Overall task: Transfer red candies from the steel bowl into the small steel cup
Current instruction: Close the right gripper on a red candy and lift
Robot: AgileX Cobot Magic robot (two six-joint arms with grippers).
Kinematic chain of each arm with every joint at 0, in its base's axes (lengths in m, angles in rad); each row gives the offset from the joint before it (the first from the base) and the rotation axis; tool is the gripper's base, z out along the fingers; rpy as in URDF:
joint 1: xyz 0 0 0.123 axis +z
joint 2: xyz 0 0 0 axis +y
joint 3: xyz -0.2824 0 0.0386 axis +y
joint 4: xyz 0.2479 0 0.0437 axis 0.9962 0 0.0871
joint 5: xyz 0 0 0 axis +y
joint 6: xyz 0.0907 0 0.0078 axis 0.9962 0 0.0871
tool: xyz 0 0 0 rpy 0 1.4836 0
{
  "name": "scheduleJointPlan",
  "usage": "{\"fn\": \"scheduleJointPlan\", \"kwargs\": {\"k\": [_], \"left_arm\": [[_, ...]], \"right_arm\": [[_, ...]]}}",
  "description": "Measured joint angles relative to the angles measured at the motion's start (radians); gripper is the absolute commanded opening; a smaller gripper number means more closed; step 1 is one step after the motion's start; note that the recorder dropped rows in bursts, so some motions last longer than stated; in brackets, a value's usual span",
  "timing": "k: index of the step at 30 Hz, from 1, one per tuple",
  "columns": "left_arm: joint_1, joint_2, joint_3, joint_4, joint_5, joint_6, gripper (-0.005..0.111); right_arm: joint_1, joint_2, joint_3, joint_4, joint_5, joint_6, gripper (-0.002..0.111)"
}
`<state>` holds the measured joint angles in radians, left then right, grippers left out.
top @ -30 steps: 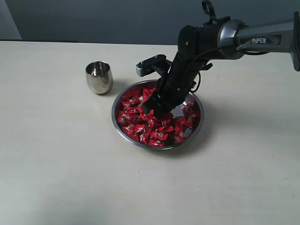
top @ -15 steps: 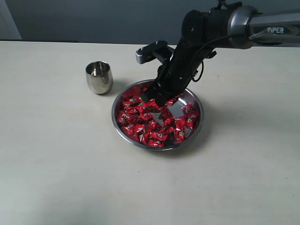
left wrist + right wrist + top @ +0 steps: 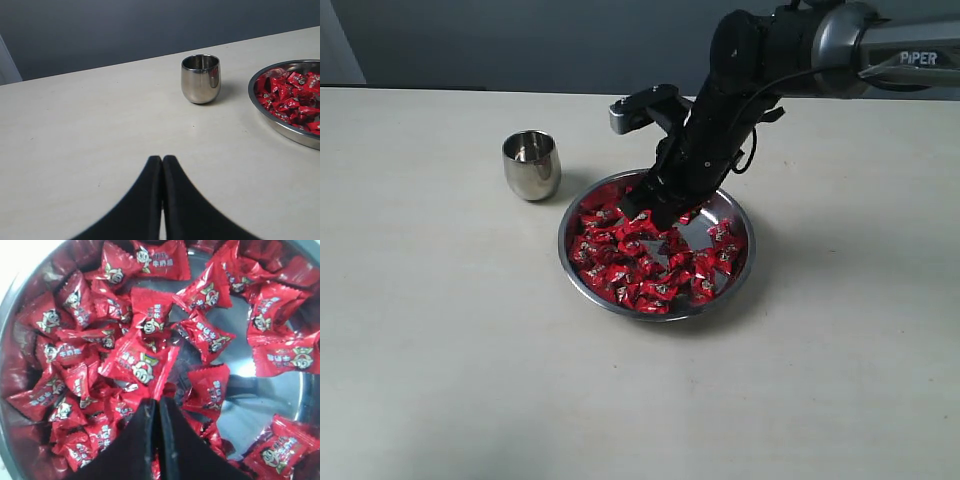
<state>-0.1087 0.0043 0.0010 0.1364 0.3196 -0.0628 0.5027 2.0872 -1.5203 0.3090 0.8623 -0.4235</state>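
Note:
Red candies (image 3: 620,262) fill the wide steel bowl (image 3: 656,315) at the table's middle; they also show in the right wrist view (image 3: 75,305). My right gripper (image 3: 655,213) hangs just above the bowl's far side, shut (image 3: 159,401), with a red candy (image 3: 142,365) pinched at its tips and hanging over the pile. The small steel cup (image 3: 531,165) stands upright to the bowl's left, apart from it. In the left wrist view my left gripper (image 3: 162,159) is shut and holds nothing, low over bare table, facing the cup (image 3: 200,79) and the bowl's rim (image 3: 280,127).
The pale table (image 3: 440,350) spreads out all round the bowl and cup. A dark wall (image 3: 520,40) runs behind the table's far edge. The right arm (image 3: 820,45) reaches in from the upper right above the bowl.
My right gripper has lifted out of the candy pile and shifted slightly toward the bowl's far rim. More of the bowl's bare bottom shows. The cup has not moved.

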Motion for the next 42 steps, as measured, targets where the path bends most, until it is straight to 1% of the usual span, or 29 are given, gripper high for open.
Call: {"fn": "scheduleJointPlan", "kwargs": {"k": [3, 4, 5, 13, 16, 19, 23, 25, 27, 29, 30, 42], "left_arm": [[0.0, 0.0, 0.0, 0.0, 0.0, 0.0, 0.0], [0.0, 0.0, 0.0, 0.0, 0.0, 0.0, 0.0], [0.0, 0.0, 0.0, 0.0, 0.0, 0.0, 0.0], [0.0, 0.0, 0.0, 0.0, 0.0, 0.0, 0.0], [0.0, 0.0, 0.0, 0.0, 0.0, 0.0, 0.0], [0.0, 0.0, 0.0, 0.0, 0.0, 0.0, 0.0], [0.0, 0.0, 0.0, 0.0, 0.0, 0.0, 0.0], [0.0, 0.0, 0.0, 0.0, 0.0, 0.0, 0.0], [0.0, 0.0, 0.0, 0.0, 0.0, 0.0, 0.0], [0.0, 0.0, 0.0, 0.0, 0.0, 0.0, 0.0], [0.0, 0.0, 0.0, 0.0, 0.0, 0.0, 0.0], [0.0, 0.0, 0.0, 0.0, 0.0, 0.0, 0.0]], "right_arm": [[0.0, 0.018, 0.0, 0.0, 0.01, 0.0, 0.032], [0.0, 0.022, 0.0, 0.0, 0.016, 0.0, 0.038], [0.0, 0.024, 0.0, 0.0, 0.022, 0.0, 0.041], [0.0, 0.041, 0.0, -0.002, 0.044, 0.0, 0.042], [0.0, 0.056, 0.0, -0.035, 0.044, 0.013, 0.042], [0.0, 0.074, 0.0, -0.066, 0.044, 0.027, 0.039], [0.0, 0.088, 0.0, -0.086, 0.023, 0.031, 0.033], [0.0, 0.089, 0.0, -0.09, 0.006, 0.034, 0.024], [0.0, 0.089, 0.0, -0.09, 0.0, 0.035, 0.011], [0.0, 0.089, 0.0, -0.092, 0.0, 0.037, 0.002], [0.0, 0.089, 0.0, -0.092, 0.0, 0.037, -0.001], [0.0, 0.059, 0.0, -0.09, 0.011, 0.041, -0.001]]}}
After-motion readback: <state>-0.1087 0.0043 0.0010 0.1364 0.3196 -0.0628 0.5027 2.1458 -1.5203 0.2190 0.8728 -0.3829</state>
